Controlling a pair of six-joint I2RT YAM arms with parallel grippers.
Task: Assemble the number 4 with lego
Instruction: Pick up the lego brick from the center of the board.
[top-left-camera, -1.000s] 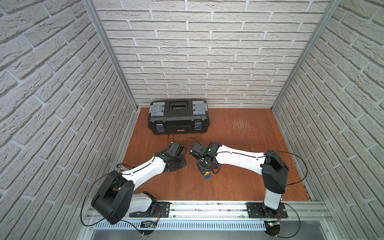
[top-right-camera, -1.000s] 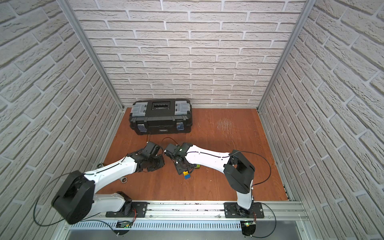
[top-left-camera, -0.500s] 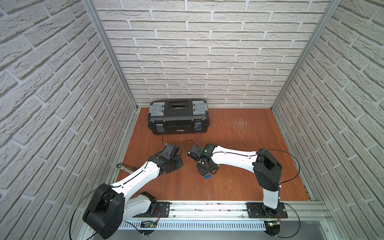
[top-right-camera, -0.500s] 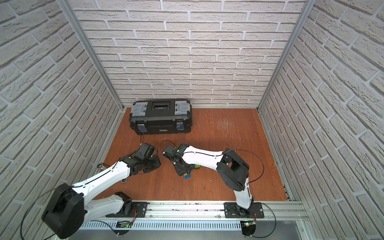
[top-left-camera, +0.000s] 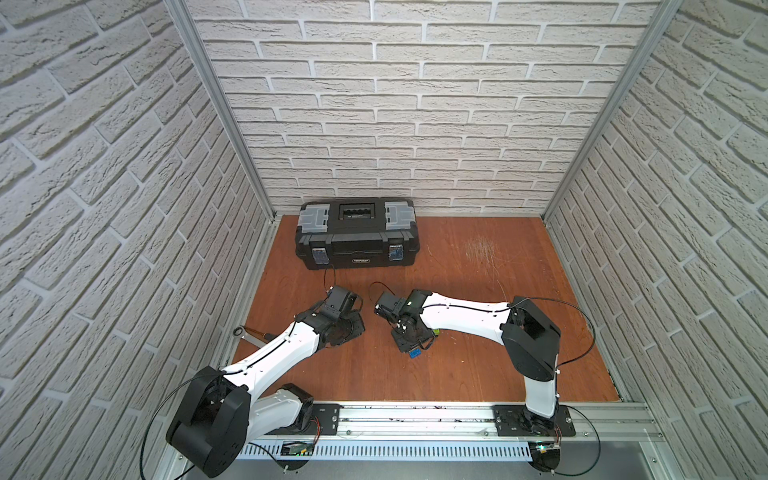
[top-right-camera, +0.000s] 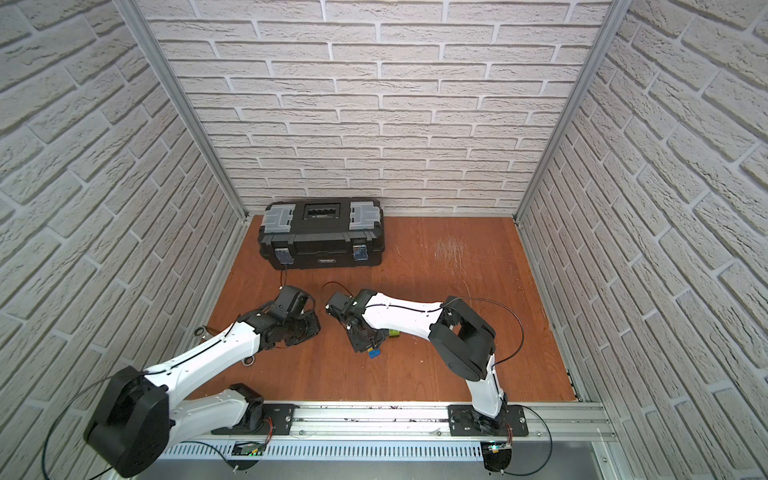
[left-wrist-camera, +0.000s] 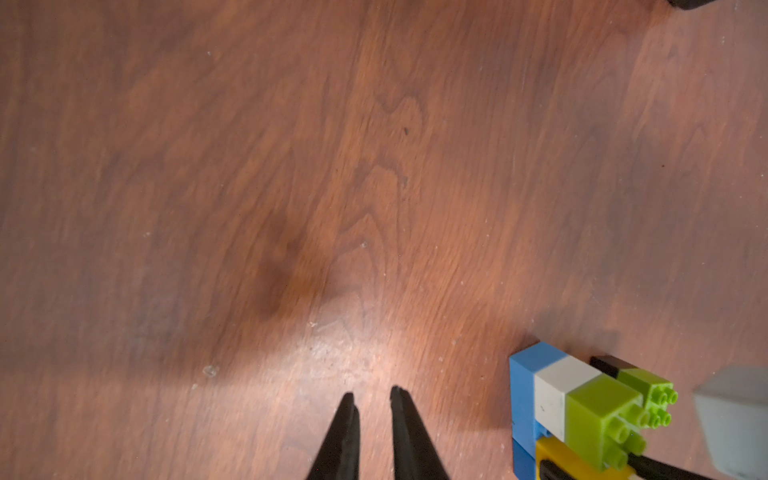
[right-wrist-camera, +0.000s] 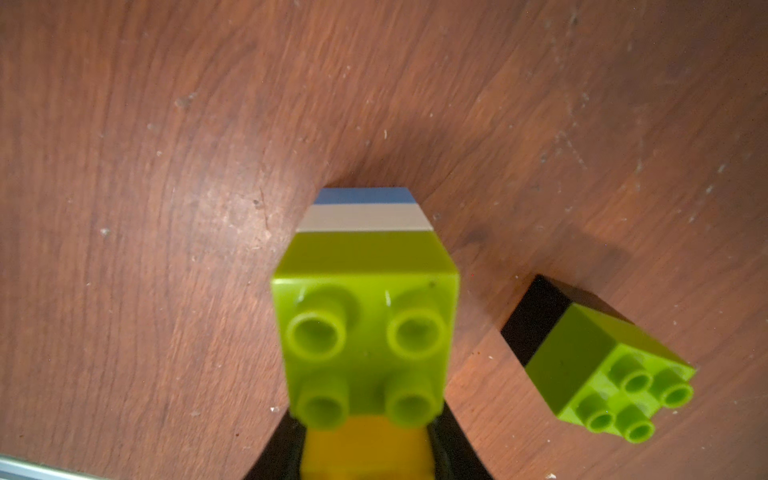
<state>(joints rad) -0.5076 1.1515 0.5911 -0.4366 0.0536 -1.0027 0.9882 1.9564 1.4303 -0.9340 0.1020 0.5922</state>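
A partly built lego figure lies on the wooden table: blue (right-wrist-camera: 363, 195), white (right-wrist-camera: 365, 218) and lime green (right-wrist-camera: 365, 328) bricks in a row, with a yellow brick (right-wrist-camera: 365, 457) beside them. My right gripper (right-wrist-camera: 365, 440) is shut on the yellow brick. In both top views the blue end (top-left-camera: 414, 354) (top-right-camera: 375, 354) shows past that gripper. A separate green-on-black pair (right-wrist-camera: 598, 374) lies close beside the figure, apart from it. My left gripper (left-wrist-camera: 372, 395) hovers just left of the figure (left-wrist-camera: 557, 386), its tips a narrow gap apart with nothing between.
A big black toolbox (top-left-camera: 356, 239) stands shut against the back wall, left of centre. A metal tool (top-left-camera: 249, 332) lies at the table's left edge by my left arm. Brick walls close in three sides, and a rail (top-left-camera: 415, 419) runs along the front.
My right gripper's jaws have closed onto the figure's yellow brick. The left arm has drawn back slightly to the left. The bricks stay in place.
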